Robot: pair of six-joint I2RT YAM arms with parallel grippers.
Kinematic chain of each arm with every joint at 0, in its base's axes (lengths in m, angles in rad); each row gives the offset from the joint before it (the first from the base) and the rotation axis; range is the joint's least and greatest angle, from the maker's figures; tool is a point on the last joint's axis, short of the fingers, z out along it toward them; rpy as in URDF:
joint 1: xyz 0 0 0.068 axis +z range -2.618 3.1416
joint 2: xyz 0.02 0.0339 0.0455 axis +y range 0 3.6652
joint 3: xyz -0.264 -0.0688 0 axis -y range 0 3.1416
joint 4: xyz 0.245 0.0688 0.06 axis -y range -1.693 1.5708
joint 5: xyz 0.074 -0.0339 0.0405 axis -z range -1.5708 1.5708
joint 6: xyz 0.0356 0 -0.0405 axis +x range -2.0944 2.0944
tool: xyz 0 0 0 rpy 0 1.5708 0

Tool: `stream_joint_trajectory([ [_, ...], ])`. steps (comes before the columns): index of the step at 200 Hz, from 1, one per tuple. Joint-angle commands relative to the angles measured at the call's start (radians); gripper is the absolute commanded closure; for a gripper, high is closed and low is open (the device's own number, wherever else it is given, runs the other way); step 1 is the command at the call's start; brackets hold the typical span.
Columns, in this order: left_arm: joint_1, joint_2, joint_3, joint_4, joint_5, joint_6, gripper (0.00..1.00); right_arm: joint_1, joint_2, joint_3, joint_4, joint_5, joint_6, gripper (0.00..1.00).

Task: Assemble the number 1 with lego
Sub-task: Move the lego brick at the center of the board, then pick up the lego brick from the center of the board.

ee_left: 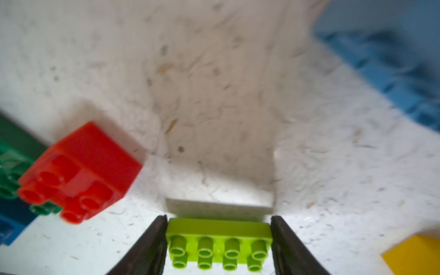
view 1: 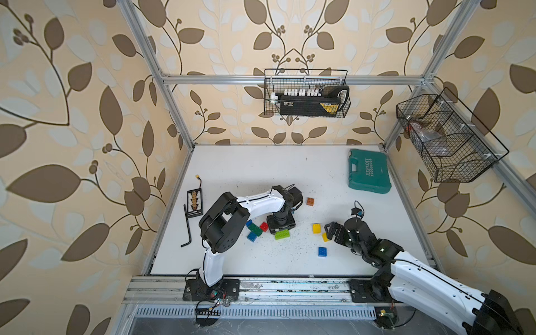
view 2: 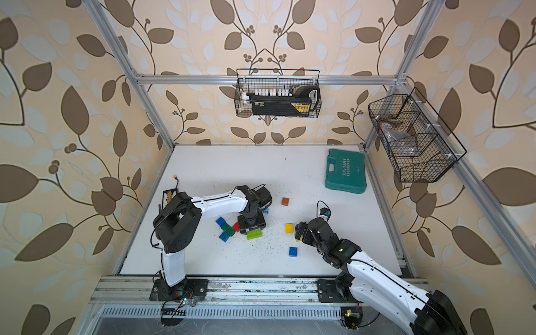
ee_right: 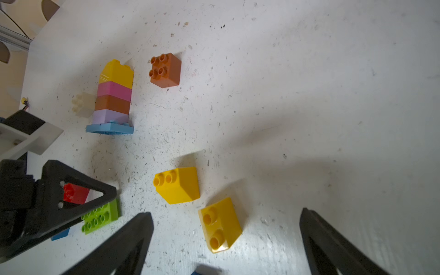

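Wallpaper cream with brown leaves — lime brick, red brick, teal case.

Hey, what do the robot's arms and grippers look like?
The left arm and right arm have glossy white shells, black joints and thin black cables along them. The left gripper and right gripper carry black, tapering triangular fingers with open centres.

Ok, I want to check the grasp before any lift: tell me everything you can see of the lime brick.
The lime brick is a long, low, glossy plastic piece with eight hollow studs in two rows of four. It lies flat, studs up, on the white table. The left gripper has its dark fingers against both short ends; nothing else touches it.
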Motion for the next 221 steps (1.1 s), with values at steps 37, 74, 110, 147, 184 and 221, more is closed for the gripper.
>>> stream_joint_trajectory([
  [37,-0.013,0.101,0.186,-0.194,0.014,0.363,0.4,-0.01,-0.012,-0.002,-0.021,0.023,0.009,0.0],
  [74,-0.014,0.101,0.173,-0.167,0.038,0.367,0.38,-0.011,-0.002,0.0,-0.019,0.023,0.01,0.01],
  [110,-0.015,0.093,0.158,-0.139,0.035,0.337,0.32,-0.011,0.01,0.006,-0.021,0.016,0.009,0.01],
  [147,-0.013,0.066,0.195,-0.15,0.022,0.315,0.01,-0.012,0.01,0.022,-0.048,0.019,0.0,0.01],
  [184,-0.015,-0.011,0.225,-0.165,0.014,0.272,0.01,-0.011,0.013,0.156,-0.256,-0.021,-0.039,0.01],
  [221,-0.03,-0.213,0.089,-0.088,-0.022,0.172,0.01,-0.012,0.002,0.27,-0.482,-0.095,0.031,0.05],
])
